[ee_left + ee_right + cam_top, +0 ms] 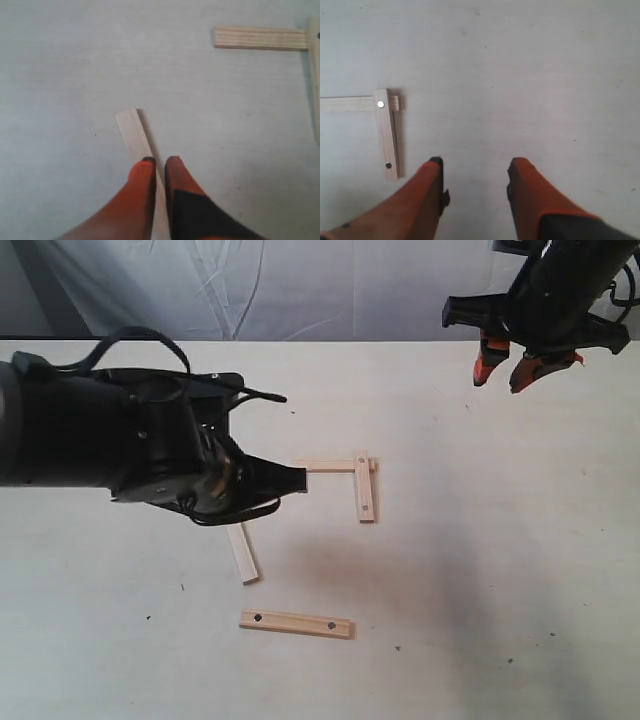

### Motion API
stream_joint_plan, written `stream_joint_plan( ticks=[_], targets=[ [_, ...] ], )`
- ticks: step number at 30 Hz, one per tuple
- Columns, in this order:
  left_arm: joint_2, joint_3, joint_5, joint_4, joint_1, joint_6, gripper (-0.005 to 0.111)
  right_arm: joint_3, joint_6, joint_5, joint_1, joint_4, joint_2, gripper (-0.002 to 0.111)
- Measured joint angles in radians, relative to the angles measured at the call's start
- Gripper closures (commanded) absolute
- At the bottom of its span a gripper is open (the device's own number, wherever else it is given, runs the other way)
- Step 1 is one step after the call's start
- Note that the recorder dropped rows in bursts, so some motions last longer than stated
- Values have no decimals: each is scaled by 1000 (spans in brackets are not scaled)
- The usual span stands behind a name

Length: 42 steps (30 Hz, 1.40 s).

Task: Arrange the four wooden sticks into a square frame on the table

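We judge third side underway: left gripper is above loose stick, left of centre; next, square it to top strip free end.

Exterior view: we look down steeply from high up, across table toward white cloth at far edge, whole work area in frame. Left wrist view: we look down past orange fingertips, very close to tabletop. Right wrist view: we look down same way, from farther off, wider patch of tabletop. We find L-shaped stick pair in all three views.
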Motion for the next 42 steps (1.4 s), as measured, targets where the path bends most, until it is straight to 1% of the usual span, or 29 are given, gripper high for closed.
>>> stream_joint_plan(
  ticks=[3,6,9,17,19,20,21,22,23,24,28,31,33,35,40,42],
  targets=[
    [44,0,-12,14,3,-45,66,0,0,0,0,2,0,66],
    [85,0,-36,10,3,-69,59,0,-7,0,0,7,0,66],
    [127,0,-55,-8,4,-100,58,0,-13,0,0,9,0,66],
    [178,0,-57,-36,4,-127,58,0,-23,-2,0,11,0,66],
    [185,-2,-57,-38,4,-129,61,0,-25,-4,0,11,0,66],
    [185,-2,-57,-38,4,-129,72,0,-25,-4,0,11,0,66],
    [185,-2,-57,-38,4,-129,78,0,-25,-4,0,11,0,66],
    [185,-2,-57,-38,6,-129,92,0,-25,-4,0,11,0,66],
    [185,-2,-57,-38,10,-129,97,0,-25,-4,0,11,0,66],
    [187,-2,-57,-38,10,-129,107,0,-25,-4,0,11,0,66],
    [185,-2,-66,-29,10,-129,107,0,-27,-4,0,11,0,66],
    [120,-8,-105,13,10,-84,107,0,-27,-4,0,11,0,66],
    [79,-57,-125,37,12,-29,107,0,-27,-6,0,1,0,66],
    [75,-117,-134,32,12,29,107,0,-27,-9,-11,-4,0,66],
    [149,-239,-129,-54,12,163,107,0,-32,-10,-64,17,0,66],
    [193,-278,-115,-72,12,191,107,0,-38,-1,-88,17,0,66]
  ],
)
